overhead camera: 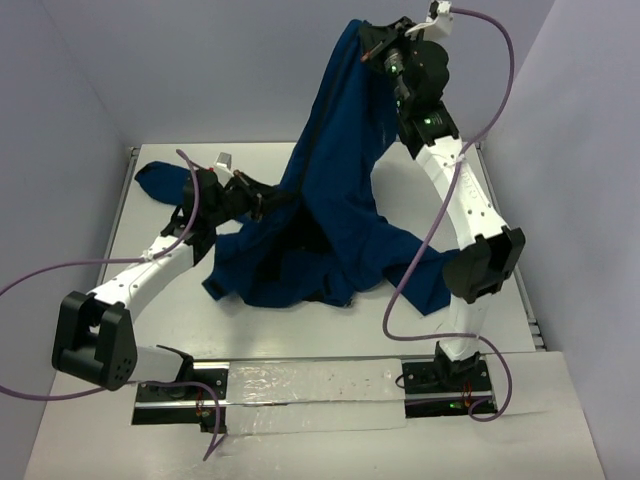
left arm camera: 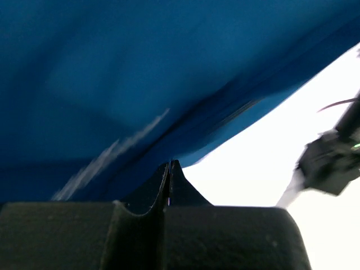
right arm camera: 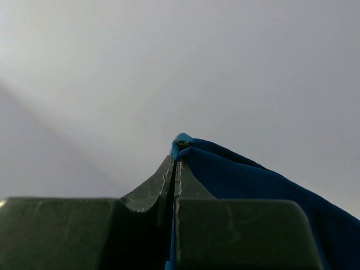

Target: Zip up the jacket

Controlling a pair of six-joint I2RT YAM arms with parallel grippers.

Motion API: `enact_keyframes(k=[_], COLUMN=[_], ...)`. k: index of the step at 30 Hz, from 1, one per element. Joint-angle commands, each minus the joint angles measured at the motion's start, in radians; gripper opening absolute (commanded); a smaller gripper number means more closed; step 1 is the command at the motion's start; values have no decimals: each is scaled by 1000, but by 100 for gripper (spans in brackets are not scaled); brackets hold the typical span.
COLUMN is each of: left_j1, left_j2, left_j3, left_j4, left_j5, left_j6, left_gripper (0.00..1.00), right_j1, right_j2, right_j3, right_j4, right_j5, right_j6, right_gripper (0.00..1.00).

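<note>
The right gripper [overhead camera: 383,52] is raised high at the far side, its fingers [right arm camera: 188,188] clamped on a blue edge of the jacket [overhead camera: 330,200], with a bit of cloth poking out past their tips. From there the jacket [right arm camera: 270,191] hangs down and spreads in a heap on the table [overhead camera: 330,335], below and to the left of those fingers. The left gripper [overhead camera: 258,200] is in the air at the left edge of the hanging part. Its fingers [left arm camera: 180,188] are pressed together, with blue cloth [left arm camera: 140,67] just beyond their tips. I cannot tell whether they have caught any.
</note>
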Motion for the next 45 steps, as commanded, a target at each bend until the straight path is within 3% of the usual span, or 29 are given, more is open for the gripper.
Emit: enact_keyframes(k=[1,15,24,28,31,35,40,42,43,44,45], left_j1=[-3,-3,10,35,99,265,375,376,376,376,376], left_j2=[-71,-263,-337,-344,-313,-231,-113,-76,-69,-69,-69], left_j3=[-83,-281,-305,-231,-38,202,465,472,463,453,439], left_j4=[-284,-690,-771,-796,-814,-828,-837,-818,-793,-784,-774], left_j5=[15,-206,-314,-373,-474,-546,-520,-481,-446,-436,-409], left_j6=[206,401,370,370,400,495,601,618,620,619,616], left_gripper=[0,0,0,0,0,0,0,1,7,23,51], right_j1=[-89,-274,-305,-304,-297,-272,-226,-209,-208,-208,-208], right_j2=[51,61,15,-20,-106,-253,-393,-435,-447,-449,-457], right_j3=[218,243,205,147,-36,-355,-678,-807,-851,-858,-874], right_j4=[72,81,85,83,119,130,102,69,59,38,-3], right_j5=[102,96,67,28,-3,-22,-36,-35,-44,-49,-55], right_j6=[-20,45,37,38,50,41,-12,-28,-27,-29,-35], right_gripper=[0,0,0,0,0,0,0,1,6,16,33])
